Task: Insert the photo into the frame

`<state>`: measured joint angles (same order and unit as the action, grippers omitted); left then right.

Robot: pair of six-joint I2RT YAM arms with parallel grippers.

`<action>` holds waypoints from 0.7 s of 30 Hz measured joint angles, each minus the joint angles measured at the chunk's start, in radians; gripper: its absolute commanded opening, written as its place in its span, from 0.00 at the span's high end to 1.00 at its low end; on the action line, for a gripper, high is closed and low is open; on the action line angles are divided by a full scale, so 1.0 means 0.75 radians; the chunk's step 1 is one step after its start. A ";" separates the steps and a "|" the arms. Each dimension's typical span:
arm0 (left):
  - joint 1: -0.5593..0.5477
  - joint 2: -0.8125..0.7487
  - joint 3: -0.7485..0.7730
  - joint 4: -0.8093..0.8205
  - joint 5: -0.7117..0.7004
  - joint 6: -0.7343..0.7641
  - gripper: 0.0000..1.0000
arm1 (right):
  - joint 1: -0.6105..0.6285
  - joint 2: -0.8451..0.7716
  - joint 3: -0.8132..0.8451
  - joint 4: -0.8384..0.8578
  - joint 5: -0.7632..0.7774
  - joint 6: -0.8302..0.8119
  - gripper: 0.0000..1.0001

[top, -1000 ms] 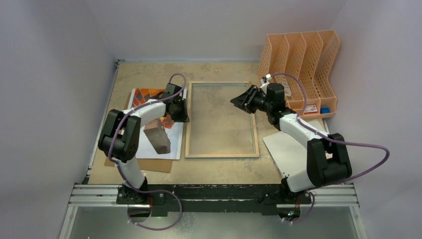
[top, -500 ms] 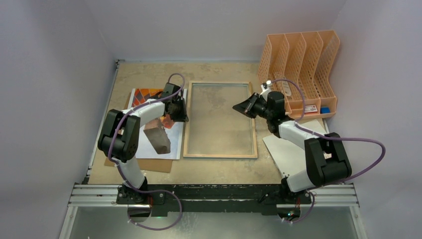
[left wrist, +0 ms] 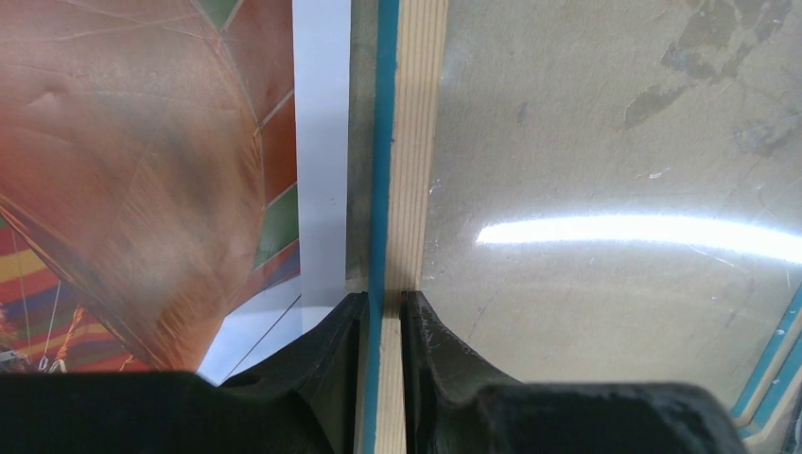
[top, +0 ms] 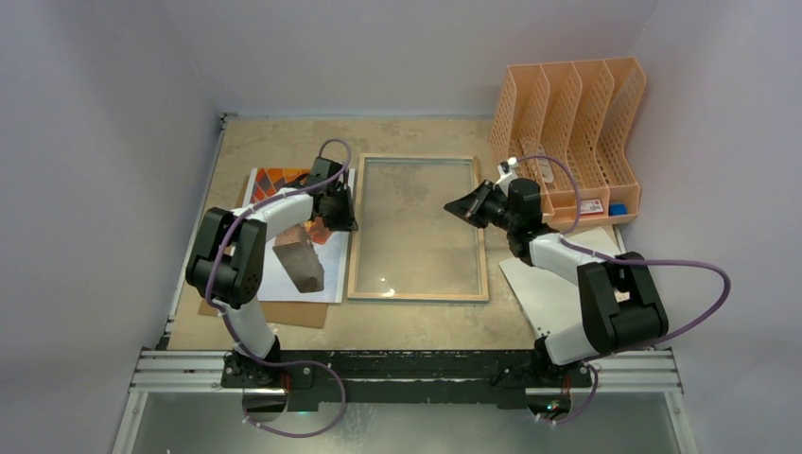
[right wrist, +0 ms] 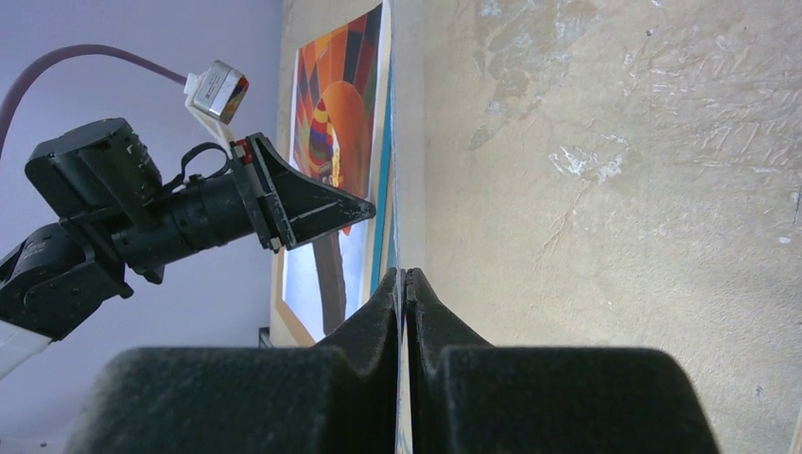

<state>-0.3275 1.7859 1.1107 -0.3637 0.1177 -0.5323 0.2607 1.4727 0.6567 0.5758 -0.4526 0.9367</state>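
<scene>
The frame (top: 416, 296) lies rear side up in the middle of the table, pale wood rails around a clear glass pane. My left gripper (top: 342, 219) is shut on its left rail; the left wrist view shows the fingers (left wrist: 383, 303) clamping the cyan and wood rail (left wrist: 409, 142). My right gripper (top: 456, 206) is shut above the pane, left of the frame's right edge. The photo (top: 288, 248), a striped balloon print, lies flat left of the frame, partly under my left arm. It also shows in the left wrist view (left wrist: 142, 142) and the right wrist view (right wrist: 331, 113).
A plain brown backing board (top: 265, 312) lies under the photo. A white sheet (top: 544, 284) lies at the right front under my right arm. A peach file organiser (top: 567, 104) stands at the back right. Side walls close in the table.
My right gripper came down from open above the frame's right side and closed above the pane. The frame shifted slightly left. My left gripper kept its hold.
</scene>
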 measured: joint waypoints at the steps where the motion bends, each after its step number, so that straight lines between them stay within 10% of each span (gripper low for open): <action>1: 0.000 0.000 0.000 0.000 0.000 0.001 0.79 | 0.000 0.000 0.000 0.002 0.000 -0.002 0.98; 21: 0.001 -0.006 -0.018 0.023 0.000 0.002 0.80 | -0.003 0.040 0.001 0.021 0.034 -0.019 1.00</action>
<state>-0.3271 1.7813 1.0973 -0.3466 0.1177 -0.5312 0.2588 1.5024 0.6571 0.5919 -0.4271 0.9222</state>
